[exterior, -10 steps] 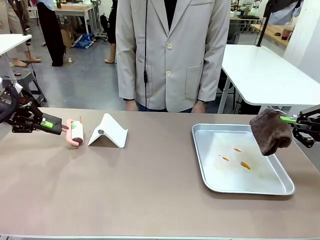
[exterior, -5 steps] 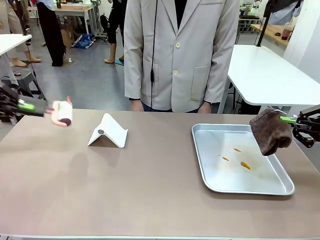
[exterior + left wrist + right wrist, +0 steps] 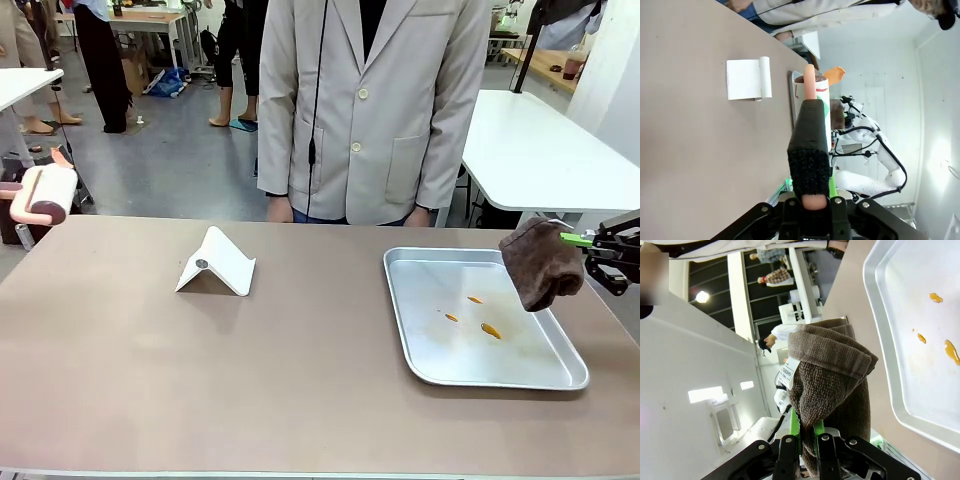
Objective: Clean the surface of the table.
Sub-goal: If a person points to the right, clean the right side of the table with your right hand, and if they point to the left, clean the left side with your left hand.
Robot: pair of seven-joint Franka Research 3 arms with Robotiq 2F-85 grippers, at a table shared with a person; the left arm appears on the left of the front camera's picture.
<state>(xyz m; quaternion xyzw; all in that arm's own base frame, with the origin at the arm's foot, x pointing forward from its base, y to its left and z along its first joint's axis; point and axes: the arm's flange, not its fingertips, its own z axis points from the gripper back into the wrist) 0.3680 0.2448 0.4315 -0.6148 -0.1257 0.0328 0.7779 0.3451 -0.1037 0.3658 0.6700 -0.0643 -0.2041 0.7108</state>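
Grips a pink-handled lint roller [image 3: 40, 193] in the closed left gripper [image 3: 812, 202], up past the left end of the taupe table [image 3: 300, 380]. Pinches a brown towel [image 3: 540, 265] in the right gripper [image 3: 578, 240], above the far right corner of the metal tray [image 3: 400, 300] resting on that table.

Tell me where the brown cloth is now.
Front view, far right: the brown cloth hangs from the shut right gripper, by the far right corner of the silver tray.
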